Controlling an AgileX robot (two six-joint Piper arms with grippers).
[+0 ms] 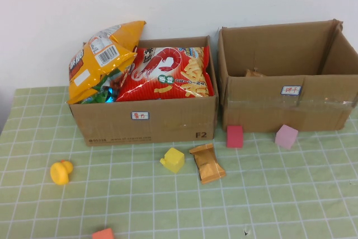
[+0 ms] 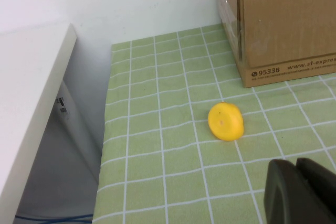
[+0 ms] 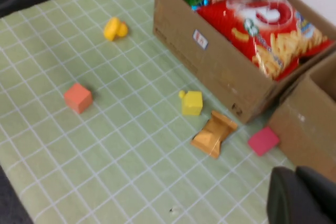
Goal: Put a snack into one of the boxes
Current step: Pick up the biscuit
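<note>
Orange snack packet (image 3: 214, 134) on cloth, apart from shut right claw (image 3: 296, 198).

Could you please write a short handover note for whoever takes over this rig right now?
Left gripper: shut, empty, above the table's left side near the yellow duck.
Right gripper: shut, empty, above the table in front of the boxes.
Left box: full of snack bags, the red shrimp-chip bag on top.
Right box: nearly empty.
Orange snack packet: lying on the mat in front of the left box, beside the yellow block.
Done: nothing visible yet; the packet is untouched.
Left: pick up the packet and drop it into a box.
</note>
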